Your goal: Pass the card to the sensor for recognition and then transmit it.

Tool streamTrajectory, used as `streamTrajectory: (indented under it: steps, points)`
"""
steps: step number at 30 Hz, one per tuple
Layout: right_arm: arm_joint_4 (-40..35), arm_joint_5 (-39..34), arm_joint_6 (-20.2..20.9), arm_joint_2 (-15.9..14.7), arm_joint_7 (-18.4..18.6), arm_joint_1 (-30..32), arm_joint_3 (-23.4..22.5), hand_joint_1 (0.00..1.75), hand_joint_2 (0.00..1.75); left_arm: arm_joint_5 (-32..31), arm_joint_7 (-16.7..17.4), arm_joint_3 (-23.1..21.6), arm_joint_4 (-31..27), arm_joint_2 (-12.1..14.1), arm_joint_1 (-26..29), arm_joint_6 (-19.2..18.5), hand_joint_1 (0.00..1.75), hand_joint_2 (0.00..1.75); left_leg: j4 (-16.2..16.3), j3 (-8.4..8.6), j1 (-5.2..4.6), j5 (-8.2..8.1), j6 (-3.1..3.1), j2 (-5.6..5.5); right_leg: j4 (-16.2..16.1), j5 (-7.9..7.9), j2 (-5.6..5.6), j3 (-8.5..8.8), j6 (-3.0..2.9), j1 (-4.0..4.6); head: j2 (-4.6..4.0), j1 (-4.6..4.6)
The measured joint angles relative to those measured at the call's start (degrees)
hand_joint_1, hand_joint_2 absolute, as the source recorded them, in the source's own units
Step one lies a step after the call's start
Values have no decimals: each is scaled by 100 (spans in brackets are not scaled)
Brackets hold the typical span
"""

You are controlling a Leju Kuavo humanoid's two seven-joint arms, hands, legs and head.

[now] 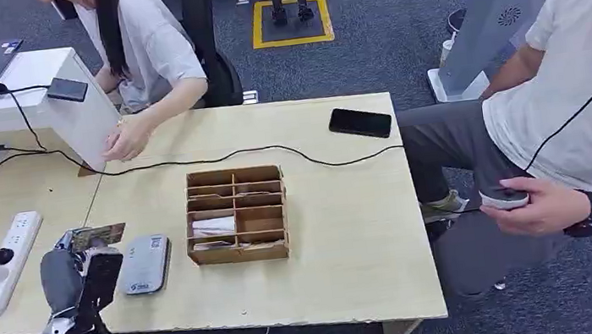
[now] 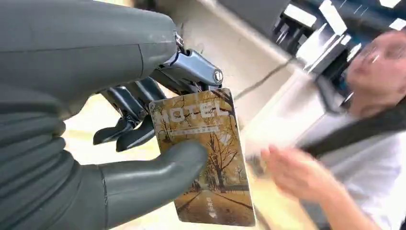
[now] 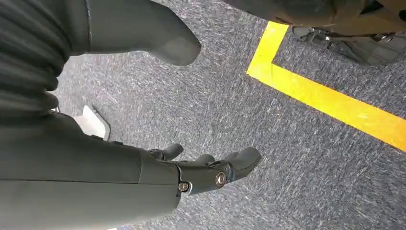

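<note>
1. card (image 2: 203, 158), a brown hotel key card with a tree picture, is pinched between the thumb and dark fingers of the left hand (image 1: 84, 274).
2. in the head view the card (image 1: 98, 235) is held above the wooden table (image 1: 352, 237), just left of the grey sensor (image 1: 145, 264).
3. the sensor lies flat on the table, just left of the wooden divider box (image 1: 237, 215), not touching it.
4. the right hand (image 3: 191, 172) hangs over grey carpet (image 3: 268, 139) near a yellow line (image 3: 330, 103); it holds nothing and its fingers are apart.
5. behind the sensor, a person's hand (image 1: 126, 139) rests on the table beside a white box (image 1: 55, 103).
6. a black phone (image 1: 360, 122) lies far right of the sensor, at the back.
</note>
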Motion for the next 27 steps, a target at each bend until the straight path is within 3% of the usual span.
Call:
streamTrajectory:
  steps: [4,6,16,27]
  points:
    - [0,2,-57,15,33,3,-2,0,175,365,496,-164,-37,-28,3,-695,175,175,0,-1,-1,0,0,1,0,0,1,0,0,-1,0,0]
    - [0,2,-66,24,42,9,-2,0,175,419,601,-223,-37,-42,10,-791,175,175,0,-1,0,0,0,0,0,0,0,0,0,0,0,0]
    - [0,13,-61,50,101,8,-2,0,175,107,832,-345,151,-87,9,-670,175,175,0,-1,0,0,0,0,0,0,0,0,0,0,0,0]
    - [0,55,-48,57,68,7,-2,0,175,-407,1012,-358,739,-135,-144,-226,175,175,0,-1,0,0,0,0,0,0,0,0,0,-1,0,0]
